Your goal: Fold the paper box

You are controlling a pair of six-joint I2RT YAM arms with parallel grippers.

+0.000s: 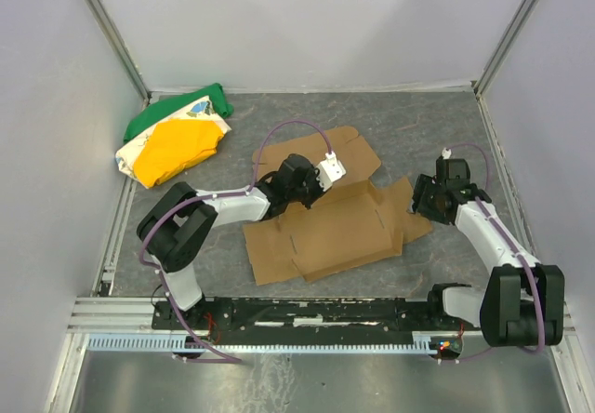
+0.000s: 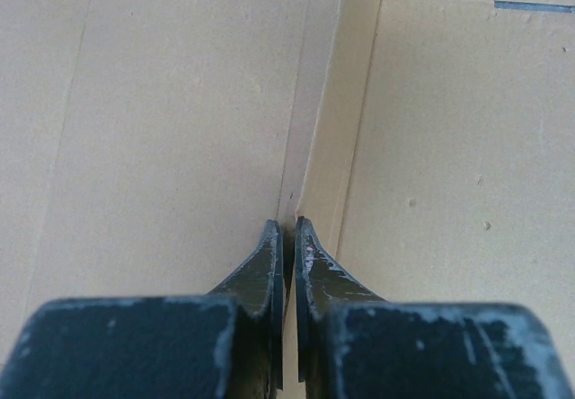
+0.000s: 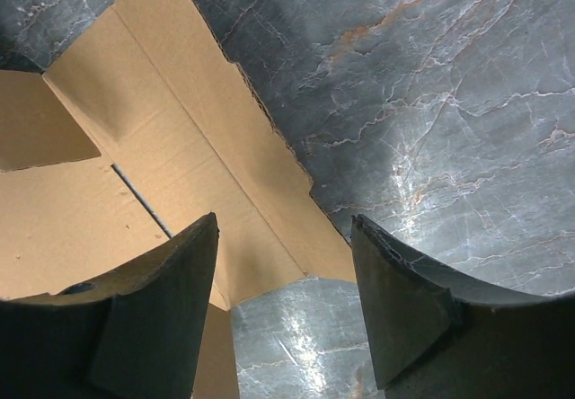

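Brown corrugated cardboard, die-cut with slots: the paper box sheet point(image 1: 325, 232) lies mostly flat mid-table on the grey marbled tabletop point(image 3: 431, 102). My left gripper point(image 2: 289, 228) pinches 1 thin upright flap point(image 2: 340, 120). My right gripper point(image 3: 283, 224) gapes wide and empty over the sheet's right edge.

Black-and-white arms point(image 1: 228, 205) trail purple cables point(image 1: 299, 123) and end in dark scuffed jaws.

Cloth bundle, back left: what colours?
The cloth bundle is green, yellow and white; it shows best in the top external view.
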